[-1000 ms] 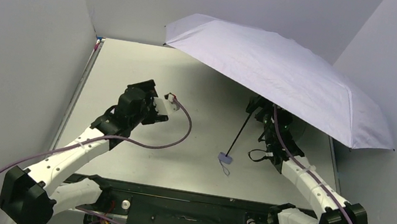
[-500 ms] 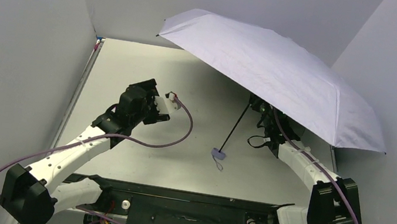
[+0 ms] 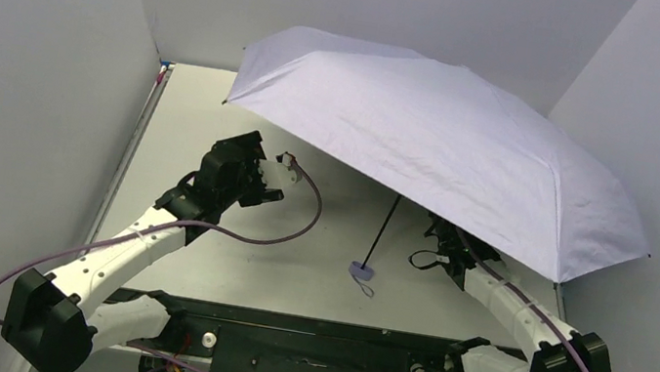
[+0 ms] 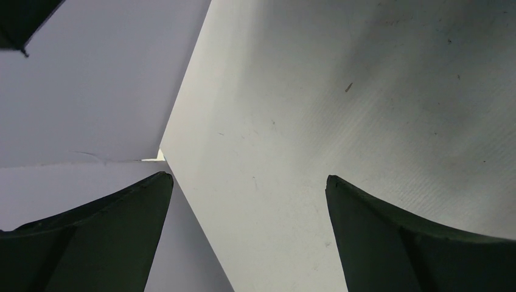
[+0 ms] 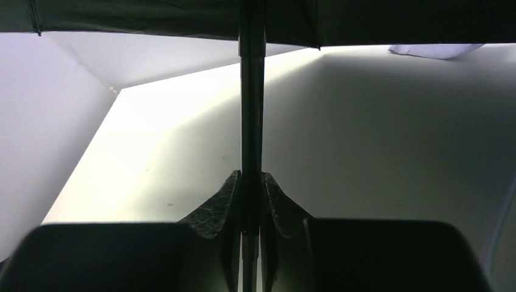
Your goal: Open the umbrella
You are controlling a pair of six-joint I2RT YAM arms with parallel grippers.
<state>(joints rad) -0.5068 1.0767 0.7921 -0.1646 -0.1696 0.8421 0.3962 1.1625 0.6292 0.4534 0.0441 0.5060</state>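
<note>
Left arm's fingers [image 4: 91, 237] gape wide; right arm's fingers [image 5: 216, 210] are pinched together.

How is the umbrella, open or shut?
Open. The umbrella is spread wide, tilted, above the table.

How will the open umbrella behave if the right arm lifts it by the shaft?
Probably tips: the wide canopy overhangs its thin shaft. Likely light, thin fabric. The shaft may twist, pinched narrowly by the right gripper.

Lavender umbrella [image 3: 439, 153] stands open, its canopy spread over the right gripper [image 3: 436, 228], mostly hidden beneath. The black shaft slants down just left of that claw to the handle [image 3: 361, 271]; the left gripper [image 3: 270, 180] sits well apart.
</note>
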